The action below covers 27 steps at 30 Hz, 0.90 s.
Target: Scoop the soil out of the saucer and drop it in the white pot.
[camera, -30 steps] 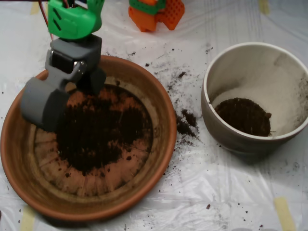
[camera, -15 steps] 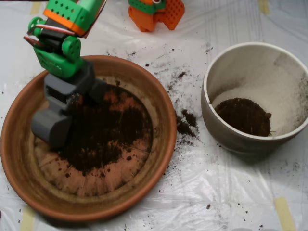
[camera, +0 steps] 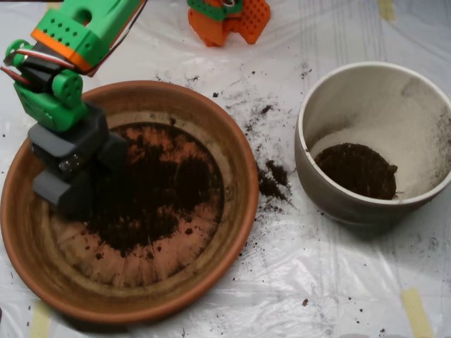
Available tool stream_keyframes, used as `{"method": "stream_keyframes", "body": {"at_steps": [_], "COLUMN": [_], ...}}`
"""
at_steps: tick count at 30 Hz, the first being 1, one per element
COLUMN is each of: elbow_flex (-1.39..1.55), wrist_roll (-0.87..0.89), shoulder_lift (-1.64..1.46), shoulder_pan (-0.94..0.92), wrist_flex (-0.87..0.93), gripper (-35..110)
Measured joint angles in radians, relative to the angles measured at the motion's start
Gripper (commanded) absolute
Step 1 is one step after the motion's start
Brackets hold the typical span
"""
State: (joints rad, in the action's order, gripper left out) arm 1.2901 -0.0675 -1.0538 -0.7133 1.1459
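Grey clamshell scoop (camera: 70, 184) down inside the terracotta saucer (camera: 232, 151), at its left side, nose buried in the left edge of the soil (camera: 151, 190); long axis steep, running from the upper left down toward the dish floor. Shells open or closed: cannot tell. Saucer toward the table's left edge; white pot (camera: 352, 95) at the right edge, with a dark clump inside. Crumbs scattered on the plastic sheet (camera: 296, 274) between them.

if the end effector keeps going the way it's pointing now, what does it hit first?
Likely the soil in the saucer: the end effector points down at the pile's left edge. Depth is unclear from overhead; it may already touch.
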Motion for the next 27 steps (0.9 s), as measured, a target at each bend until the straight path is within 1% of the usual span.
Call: {"method": "stream_keyframes", "body": {"at_steps": [5,8,17,22,25,27], "elbow_flex": [0.002,0.015,0.318,0.557,0.672,0.706], "wrist_roll": [-0.002,-0.028,-0.21,-0.236,-0.233,-0.232], "shoulder_lift": [0.002,0.003,-0.16,-0.371,-0.552,-0.675], "shoulder_pan": [-0.008,-0.005,0.023,0.074,0.123,0.164], "wrist_flex": [-0.029,-0.091,-0.48,-0.62,-0.624,-0.584], "gripper": [0,0,-1,-1,-1,-1]}}
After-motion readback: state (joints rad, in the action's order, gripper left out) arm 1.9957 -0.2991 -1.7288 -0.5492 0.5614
